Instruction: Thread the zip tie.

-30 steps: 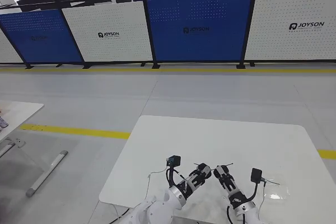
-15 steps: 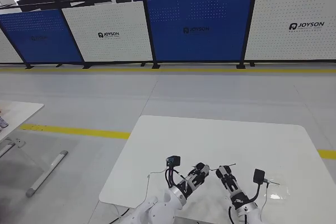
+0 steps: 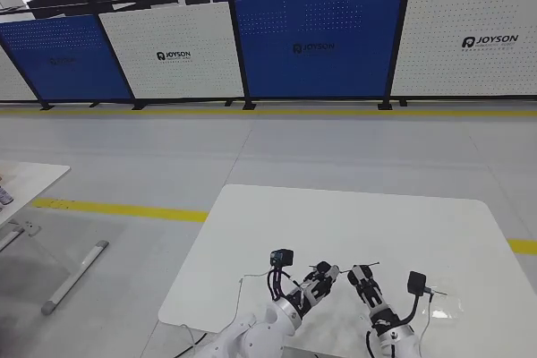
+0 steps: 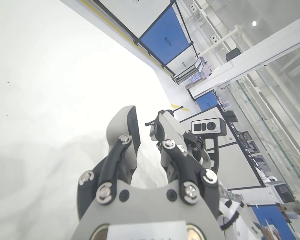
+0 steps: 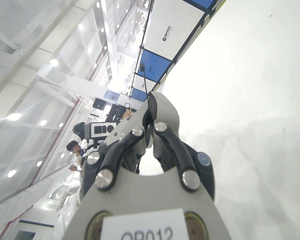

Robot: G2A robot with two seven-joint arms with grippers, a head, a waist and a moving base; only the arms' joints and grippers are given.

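**Zip tie [image 5: 145, 83] clamped in right gripper [image 5: 151, 101]; left gripper [image 4: 145, 117] open beside it**

We see the black zip tie rising from between the right gripper's fingertips, which are pressed together on its strap. Its small head stands free above them. In the left wrist view a thin black end of the tie pokes out just beside one finger of the left gripper. That gripper's two fingers stand apart, and we cannot tell whether either touches the tie. From above, both grippers sit close together, tips near each other, over the near part of the white table [image 3: 340, 215].
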